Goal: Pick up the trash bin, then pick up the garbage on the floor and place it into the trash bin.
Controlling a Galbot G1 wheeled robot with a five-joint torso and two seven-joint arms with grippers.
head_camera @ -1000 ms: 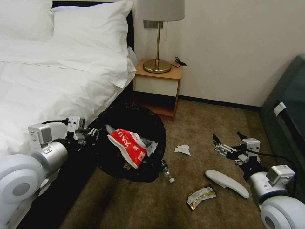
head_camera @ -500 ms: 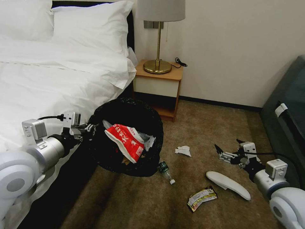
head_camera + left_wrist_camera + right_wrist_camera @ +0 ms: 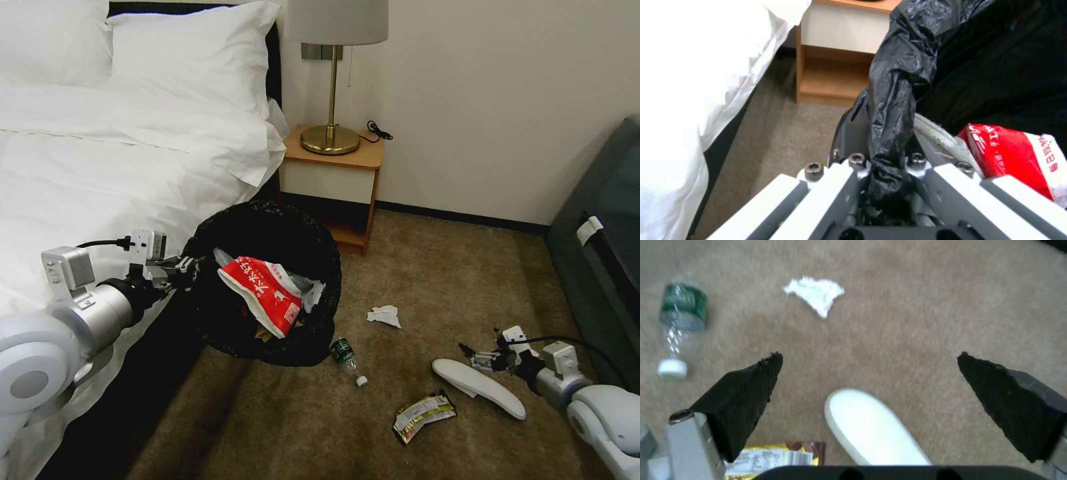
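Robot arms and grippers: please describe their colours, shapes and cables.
Both arms are silver-grey cylinders ending in rounded white joints. Each wrist carries a small boxy grey camera module and a black cable. The left gripper has pale grey linkage bars with bolts. The right gripper has black, ribbed, wedge-shaped fingertips.

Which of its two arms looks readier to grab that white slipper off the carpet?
The right: its right gripper hangs open just above the slipper, while the left gripper is clamped on the trash bin.

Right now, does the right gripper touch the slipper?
Apart. The right wrist view shows the right gripper open, its fingers wide of the slipper, carpet between.
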